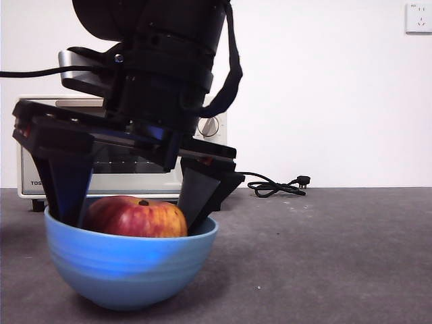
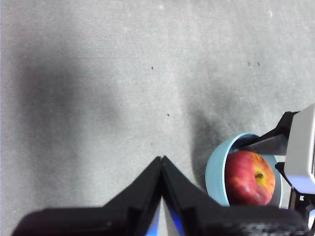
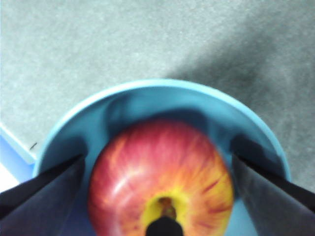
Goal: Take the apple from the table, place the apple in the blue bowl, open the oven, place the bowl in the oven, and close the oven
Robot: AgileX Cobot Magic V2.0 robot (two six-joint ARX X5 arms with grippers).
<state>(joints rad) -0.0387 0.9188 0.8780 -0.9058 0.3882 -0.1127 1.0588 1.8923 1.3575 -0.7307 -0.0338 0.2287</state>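
White wall [image 1: 324, 88], wall socket [image 1: 418, 18], perhaps unplugged.

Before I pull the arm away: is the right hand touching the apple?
Apart. In the right wrist view bowl shows between the apple and each jaw of the right hand, which stands open inside the blue bowl.

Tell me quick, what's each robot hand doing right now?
Left end effector: shut, holding nothing, over bare table.
Right end effector: open, jaws down in the bowl either side of the apple, not gripping it.
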